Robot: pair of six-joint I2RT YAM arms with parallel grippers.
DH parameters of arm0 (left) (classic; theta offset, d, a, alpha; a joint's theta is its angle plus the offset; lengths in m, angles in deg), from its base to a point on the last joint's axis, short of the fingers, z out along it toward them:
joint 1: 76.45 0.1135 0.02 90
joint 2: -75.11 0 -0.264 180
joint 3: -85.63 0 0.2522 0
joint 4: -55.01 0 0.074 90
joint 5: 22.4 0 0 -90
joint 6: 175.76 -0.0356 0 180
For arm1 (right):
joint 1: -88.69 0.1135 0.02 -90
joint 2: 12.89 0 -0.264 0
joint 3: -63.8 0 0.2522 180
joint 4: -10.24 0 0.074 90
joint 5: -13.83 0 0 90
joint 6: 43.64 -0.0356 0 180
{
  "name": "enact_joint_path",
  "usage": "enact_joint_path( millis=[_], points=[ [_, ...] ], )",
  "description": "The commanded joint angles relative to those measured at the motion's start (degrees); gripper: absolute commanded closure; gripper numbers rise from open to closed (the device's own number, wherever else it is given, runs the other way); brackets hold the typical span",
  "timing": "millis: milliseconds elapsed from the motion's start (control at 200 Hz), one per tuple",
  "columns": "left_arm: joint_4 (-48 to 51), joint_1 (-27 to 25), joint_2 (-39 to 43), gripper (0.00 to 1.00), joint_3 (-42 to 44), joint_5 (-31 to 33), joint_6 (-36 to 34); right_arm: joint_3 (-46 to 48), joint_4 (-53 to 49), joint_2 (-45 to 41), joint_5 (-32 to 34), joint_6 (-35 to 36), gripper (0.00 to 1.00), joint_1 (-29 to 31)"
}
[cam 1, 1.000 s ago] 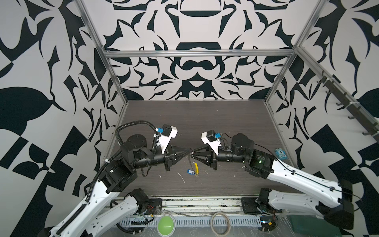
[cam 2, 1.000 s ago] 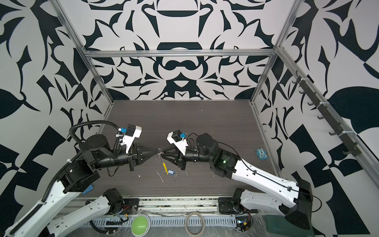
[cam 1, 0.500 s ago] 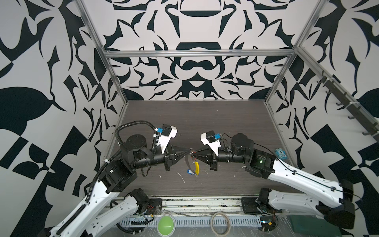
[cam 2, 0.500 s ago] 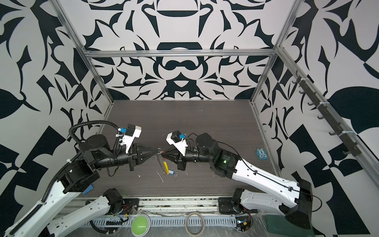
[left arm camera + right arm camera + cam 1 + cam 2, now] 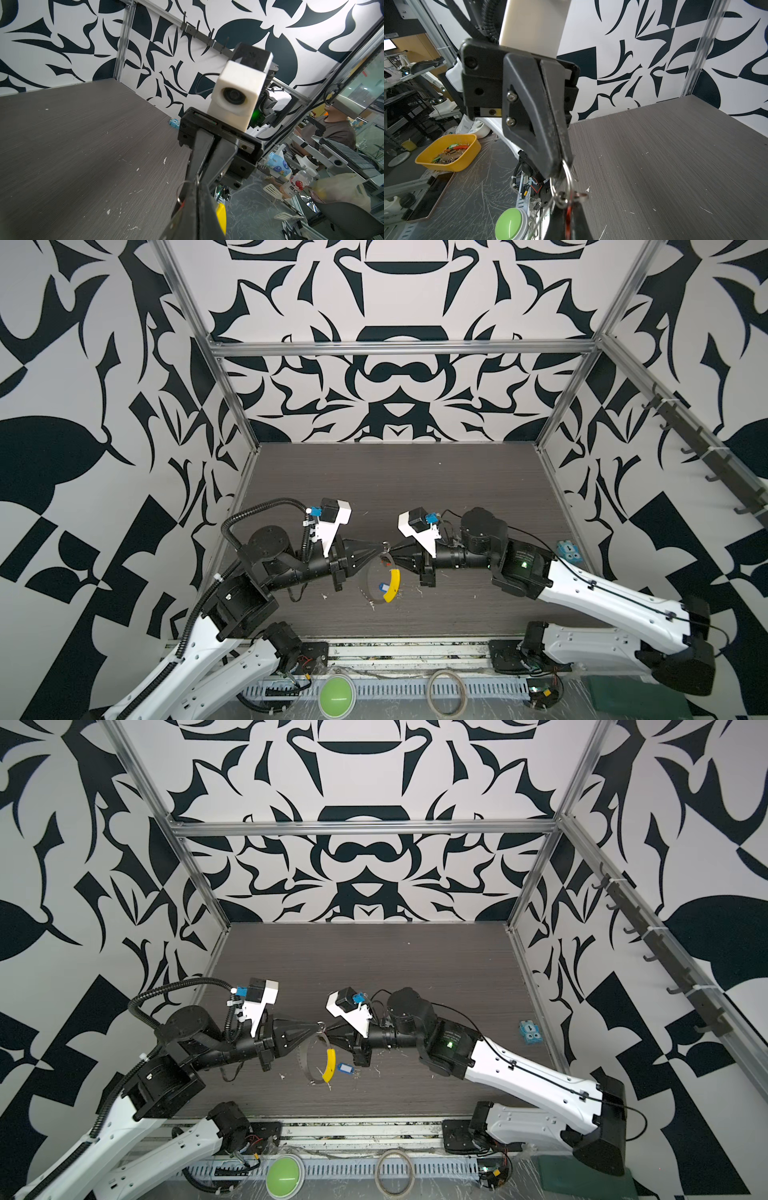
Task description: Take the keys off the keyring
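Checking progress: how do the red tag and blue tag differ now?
The red tag is pinched in the right claw, off the table; the blue tag lies ungripped on the table. The red tag shows as a sliver, the blue tag whole. Both are small key tags.

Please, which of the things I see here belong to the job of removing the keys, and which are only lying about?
For the job:
- keyring, the grey wire loop with a yellow sleeve
- blue tag, lying on the table
- red tag, pinched in the right gripper

Only lying about:
- green button
- beige hoop
- light-blue block by the right wall
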Motion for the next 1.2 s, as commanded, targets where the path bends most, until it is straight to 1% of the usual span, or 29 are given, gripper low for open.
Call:
enact_joint_path(
  millis=[0,230,355,520,675,855,965,1080,1135,1195],
  points=[
    [-9.3,0.0,0.4,1.00,2.3,0.8,1.8,-3.3,2.1,0.2,-2.6,2.4,1.00,1.8],
    [-14.9,0.0,0.4,1.00,5.1,1.2,2.8,-3.3,4.5,0.5,-2.8,3.1,1.00,2.5],
    [-15.5,0.0,0.5,1.00,5.5,1.5,2.6,-4.1,3.6,1.2,-3.7,4.0,1.00,3.3],
    [-15.0,0.0,0.8,1.00,5.6,2.0,2.3,-4.7,1.7,1.6,-2.2,5.5,1.00,4.3],
    [-12.8,0.1,2.9,1.00,5.4,3.6,1.2,-2.7,0.8,-0.3,0.9,5.2,1.00,4.3],
    [-8.7,0.1,5.5,1.00,5.1,6.3,-0.3,2.6,0.5,-4.6,6.6,4.2,1.00,4.0],
    [-6.3,0.1,6.7,1.00,5.6,9.1,-0.9,4.5,-0.1,-7.1,7.8,3.6,1.00,3.3],
    [-5.7,0.1,8.5,1.00,7.2,11.7,-1.0,6.2,-1.3,-8.8,11.1,3.6,1.00,2.9],
    [-5.4,0.1,9.3,1.00,7.8,12.7,-0.9,7.1,-1.7,-9.2,13.4,2.6,1.00,2.0],
    [-5.0,0.1,10.1,1.00,8.3,13.6,-0.8,8.7,-2.0,-9.1,13.2,0.3,1.00,-0.9]
  ],
)
